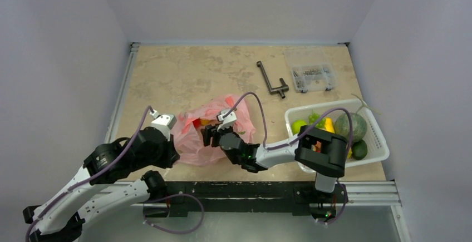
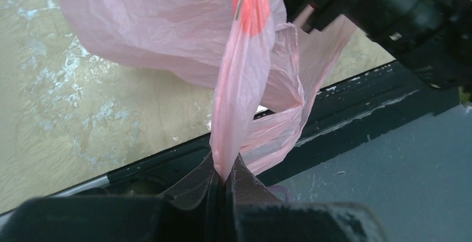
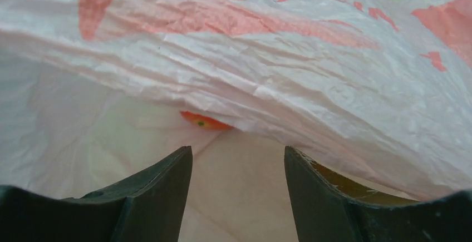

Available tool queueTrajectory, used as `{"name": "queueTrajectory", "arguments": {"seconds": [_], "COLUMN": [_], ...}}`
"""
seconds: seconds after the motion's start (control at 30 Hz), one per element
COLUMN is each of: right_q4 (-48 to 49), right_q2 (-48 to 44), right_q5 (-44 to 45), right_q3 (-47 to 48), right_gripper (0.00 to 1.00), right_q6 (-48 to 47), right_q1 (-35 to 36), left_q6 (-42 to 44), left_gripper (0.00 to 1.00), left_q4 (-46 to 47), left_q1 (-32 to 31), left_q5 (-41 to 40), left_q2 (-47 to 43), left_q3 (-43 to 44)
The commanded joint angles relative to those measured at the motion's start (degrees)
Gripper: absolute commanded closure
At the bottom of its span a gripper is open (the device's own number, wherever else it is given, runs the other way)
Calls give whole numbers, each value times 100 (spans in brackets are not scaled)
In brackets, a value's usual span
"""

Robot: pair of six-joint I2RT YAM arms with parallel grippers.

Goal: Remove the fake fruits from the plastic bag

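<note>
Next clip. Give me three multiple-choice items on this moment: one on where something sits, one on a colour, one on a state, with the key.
1. Where is the white basket relative to the plastic bag?
A. On the robot's left of it.
B. On the robot's right of it.
C. Under it.

2. What colour is the fruit peeking from under the film in the right wrist view?
A. Orange.
B. Blue.
C. Black.

3. What is the left claw doing?
A. Wide open.
B. Shut on nothing.
C. Shut on the plastic bag.

Key:
1 B, the top view shows the basket off to the right side.
2 A, an orange sliver shows under the fold.
3 C, pink film is pinched in it.
</note>
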Motion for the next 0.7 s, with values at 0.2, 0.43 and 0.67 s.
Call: {"name": "queueTrajectory", "arguments": {"seconds": [0.2,0.43,0.67], "right_q4": [472,864,1971], "right_q2": [648,839,1648], "right_q5": [2043,1637,1279], "right_q3": [758,750,1138], "right_gripper": [20,9,3], "right_q6": [856,-411,-3394], "right_q1": [-80,-448,-542], "left_q6": [441,476,460], "left_gripper": [100,100,100], "left_q4": [513,533,529], "left_q1": [-15,-16,-16], "left_q5": [784,841,822], "left_q2": [-4,28,-25], "left_q3": [-173,-190,-200]}}
